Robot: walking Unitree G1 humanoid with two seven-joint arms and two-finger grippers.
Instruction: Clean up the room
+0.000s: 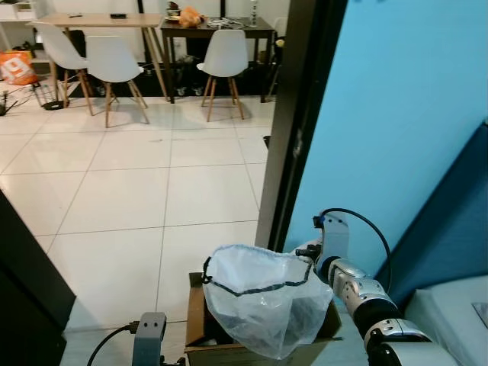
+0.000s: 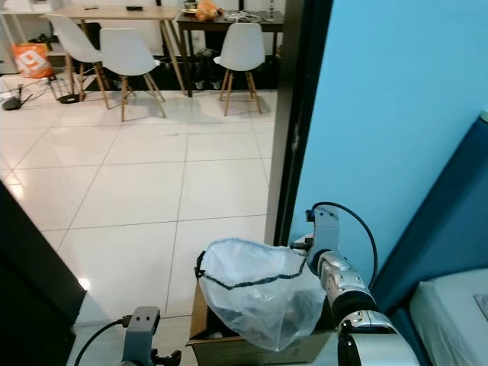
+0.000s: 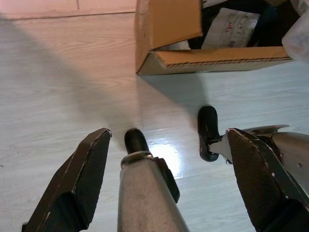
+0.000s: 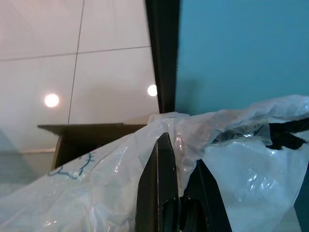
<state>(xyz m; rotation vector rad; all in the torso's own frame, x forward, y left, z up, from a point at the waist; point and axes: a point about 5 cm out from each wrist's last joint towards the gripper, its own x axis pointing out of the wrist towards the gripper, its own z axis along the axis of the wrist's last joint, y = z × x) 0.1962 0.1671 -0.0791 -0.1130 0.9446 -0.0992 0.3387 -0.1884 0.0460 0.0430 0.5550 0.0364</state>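
Note:
A clear plastic trash bag (image 1: 263,296) with a black drawstring hangs open over a cardboard box (image 1: 200,320) on the floor just before me. My right gripper (image 1: 309,252) is shut on the bag's rim at its right side, holding it up; in the right wrist view the black fingers (image 4: 161,181) pinch the plastic (image 4: 231,159). My left gripper (image 3: 164,169) hangs low beside the box (image 3: 169,29), open, with nothing between its fingers. The box holds papers and dark items, partly hidden by the bag.
A black door frame (image 1: 293,114) and a blue wall (image 1: 396,122) stand right of the box. White tiled floor (image 1: 137,183) stretches ahead to tables with white chairs (image 1: 110,61). A dark panel (image 1: 23,290) stands at my left. A blue sofa edge (image 1: 457,221) is at far right.

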